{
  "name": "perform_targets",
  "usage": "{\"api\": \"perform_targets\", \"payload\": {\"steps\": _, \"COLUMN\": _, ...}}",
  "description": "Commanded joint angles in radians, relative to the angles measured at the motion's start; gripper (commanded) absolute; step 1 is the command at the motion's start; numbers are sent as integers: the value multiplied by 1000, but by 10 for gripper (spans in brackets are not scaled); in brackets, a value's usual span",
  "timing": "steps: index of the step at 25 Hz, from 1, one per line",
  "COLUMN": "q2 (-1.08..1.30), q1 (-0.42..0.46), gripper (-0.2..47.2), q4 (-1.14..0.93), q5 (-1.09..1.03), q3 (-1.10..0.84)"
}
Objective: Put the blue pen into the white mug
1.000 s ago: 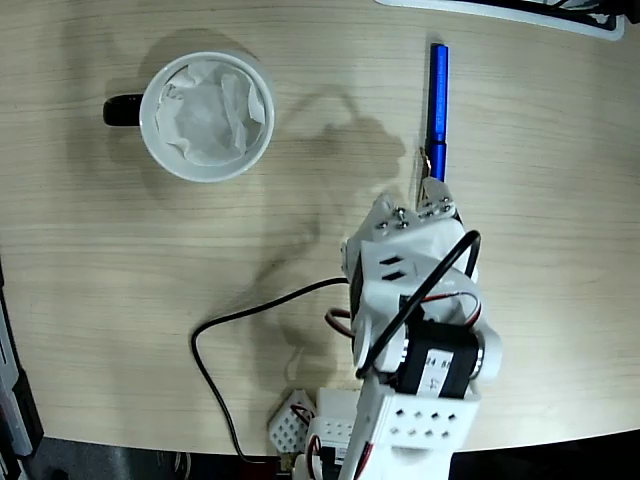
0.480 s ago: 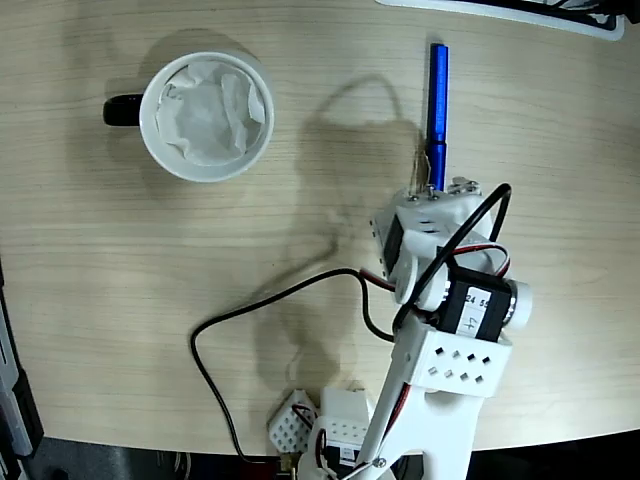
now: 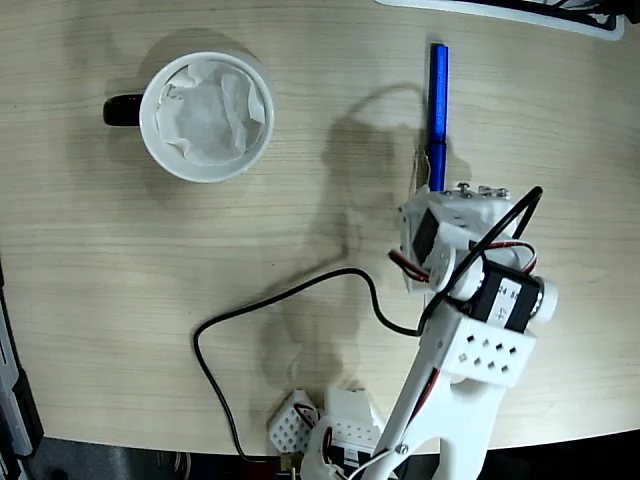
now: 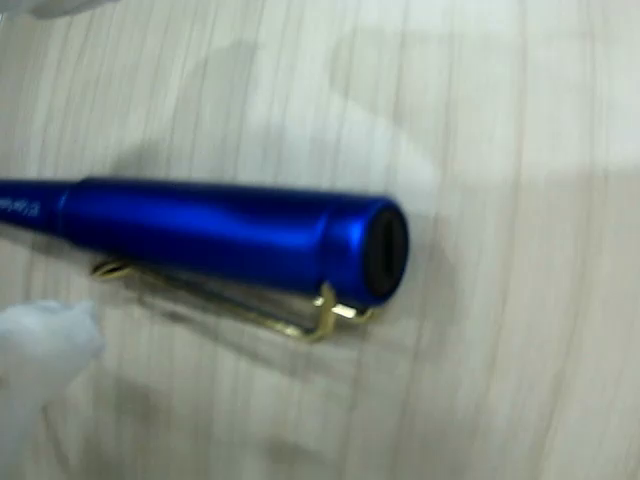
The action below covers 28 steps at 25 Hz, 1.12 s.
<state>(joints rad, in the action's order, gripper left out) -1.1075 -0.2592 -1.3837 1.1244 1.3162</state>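
The gripper (image 3: 428,178) sat at the near end of the blue pen (image 3: 437,105), its fingers hidden under the wrist housing in the fixed view. In the wrist view blurred white fingertips (image 4: 45,345) showed at about eight o'clock and at the top left edge, apart from the pen (image 4: 230,235), so the jaws stood open, and nothing was seen clamped.

One pen lay flat on the wooden table (image 3: 120,270), running toward twelve o'clock from the gripper, its capped end with the metal clip (image 4: 235,305) nearest the camera. One white mug (image 3: 207,115), paper-lined with its black handle pointing to nine o'clock, stood well apart at ten o'clock from the gripper.

The single white arm (image 3: 460,340) reached from the table's near edge at six o'clock, leaning up toward the pen, wrist bent downward. A black cable (image 3: 280,300) looped at its left.
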Motion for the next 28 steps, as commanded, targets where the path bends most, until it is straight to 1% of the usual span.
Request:
{"api": "perform_targets", "payload": {"steps": 1, "q2": -6, "q1": -11, "gripper": 210, "q4": 0, "q5": 23, "q3": -21}}
{"api": "perform_targets", "payload": {"steps": 16, "q2": 87, "q1": 6, "gripper": 206, "q4": 21, "q5": 15, "q3": -18}}
{"api": "perform_targets", "payload": {"steps": 18, "q2": 103, "q1": 9, "gripper": 192, "q4": 28, "q5": 14, "q3": -18}}
{"api": "perform_targets", "payload": {"steps": 19, "q2": 107, "q1": 9, "gripper": 171, "q4": 32, "q5": 14, "q3": -18}}
{"api": "perform_targets", "payload": {"steps": 22, "q2": 112, "q1": 11, "gripper": 130, "q4": 52, "q5": 12, "q3": -18}}
{"api": "perform_targets", "payload": {"steps": 24, "q2": 114, "q1": 11, "gripper": 122, "q4": 61, "q5": 12, "q3": -18}}
{"api": "perform_targets", "payload": {"steps": 26, "q2": 117, "q1": 11, "gripper": 97, "q4": 63, "q5": 12, "q3": -18}}
{"api": "perform_targets", "payload": {"steps": 28, "q2": 124, "q1": 11, "gripper": 53, "q4": 64, "q5": 12, "q3": -18}}
